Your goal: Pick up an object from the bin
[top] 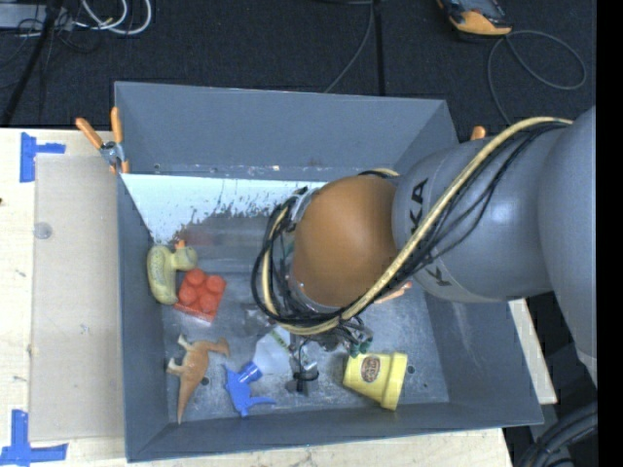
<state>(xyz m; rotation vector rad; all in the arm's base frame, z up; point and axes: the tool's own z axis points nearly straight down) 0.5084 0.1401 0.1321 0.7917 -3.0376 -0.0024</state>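
Grey bin [282,134] holds the pincer [303,377] low between blue toy [243,389] and yellow cup [376,377], whether apart or together unclear

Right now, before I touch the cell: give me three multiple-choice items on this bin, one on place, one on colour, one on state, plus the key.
1. Where does the red block lie?
A) in the left part of the bin, next to the yellow-green toy
B) in the far right corner
C) outside, on the wood

2. What colour is the cup just right of the tool?
A) blue
B) yellow
C) red

3. How does that cup lie?
A) upright
B) mouth down
C) on its side

Key:
1 A, as the block sits close to the left wall with the yellow-green toy right beside it.
2 B, as its whole body is yellow with a small label.
3 C, as its side wall and label face up and its wider end points toward the near right corner.
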